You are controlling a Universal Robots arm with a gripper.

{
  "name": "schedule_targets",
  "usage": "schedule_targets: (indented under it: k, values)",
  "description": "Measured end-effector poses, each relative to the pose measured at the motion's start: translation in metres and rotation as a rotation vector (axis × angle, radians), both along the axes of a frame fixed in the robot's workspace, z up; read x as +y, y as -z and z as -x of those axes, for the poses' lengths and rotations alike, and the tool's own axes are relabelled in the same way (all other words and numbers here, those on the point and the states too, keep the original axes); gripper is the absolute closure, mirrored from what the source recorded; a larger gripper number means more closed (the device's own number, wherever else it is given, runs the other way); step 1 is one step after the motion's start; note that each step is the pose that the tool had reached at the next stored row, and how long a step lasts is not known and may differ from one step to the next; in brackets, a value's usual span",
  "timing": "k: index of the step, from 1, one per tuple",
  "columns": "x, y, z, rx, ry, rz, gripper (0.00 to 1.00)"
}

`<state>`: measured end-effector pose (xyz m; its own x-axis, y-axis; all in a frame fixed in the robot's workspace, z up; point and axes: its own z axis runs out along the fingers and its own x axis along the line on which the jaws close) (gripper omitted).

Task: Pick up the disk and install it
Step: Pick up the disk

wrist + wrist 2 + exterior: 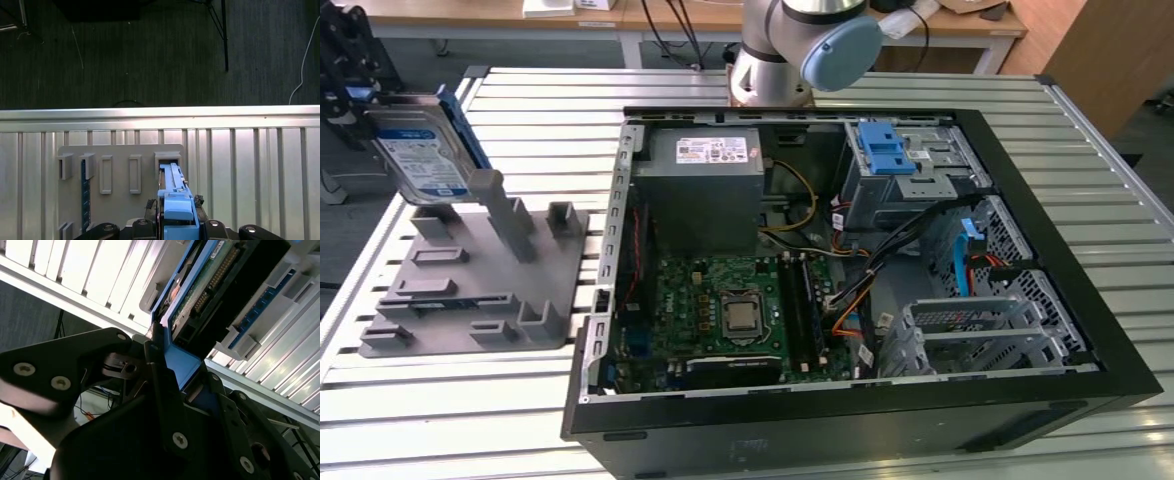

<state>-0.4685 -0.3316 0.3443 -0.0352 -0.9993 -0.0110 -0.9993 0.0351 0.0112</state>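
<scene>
My fingers (165, 400) pinching the disk (420, 150) by its blue-framed edge, seemingly just clear of the grey holder (467, 290); a straight, upright lift should avoid snagging its posts.

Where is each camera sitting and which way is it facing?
Exterior view: off the arm, looking down on case, fixture, arm base.
First wrist view: at the wrist, looking down past jaws and disk to fixture and floor.
Second wrist view: at the wrist, close on jaws shut on disk.
Shared: disk in all three.
</scene>
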Motion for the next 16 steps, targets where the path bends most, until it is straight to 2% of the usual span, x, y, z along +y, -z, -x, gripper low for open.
schedule_targets:
  k: [16]
  values:
    - [0.0, -0.0055, 0.0, 0.0, 0.0, -0.0001, 0.63]
